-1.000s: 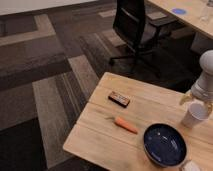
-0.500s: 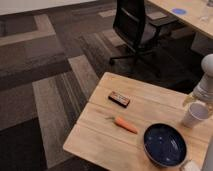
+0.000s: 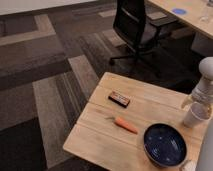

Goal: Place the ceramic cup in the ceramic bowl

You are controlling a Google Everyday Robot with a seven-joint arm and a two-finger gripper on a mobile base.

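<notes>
At the near right corner of the wooden desk [image 3: 97, 142], a small greyish-white object [image 3: 187, 165] is cut off by the picture's lower edge, just beside the ceramic bowl [image 3: 165, 145]. The bowl sits upright near the desk's front edge, dark blue and glossy, with pale specks inside and nothing in it. To its left and a little further back a carrot [image 3: 126, 125] lies flat on the wood, its thin end pointing right. Beyond the bowl, by the desk's right side, the ceramic cup [image 3: 195, 116] is a small plain white shape, outside the bowl and close to its far rim. The gripper [image 3: 196, 105] is directly over the cup at its rim, hanging from the white arm [image 3: 206, 80] along the right edge. The jaws are spread, not pinching the cup. Further back, near the desk's far left corner, lies a small flat black box [image 3: 119, 99]. Past the desk is striped grey carpet [image 3: 45, 75], then a black office chair [image 3: 134, 27], and farthest off a second table [image 3: 192, 17] with a blue disc [image 3: 178, 11] on it.
</notes>
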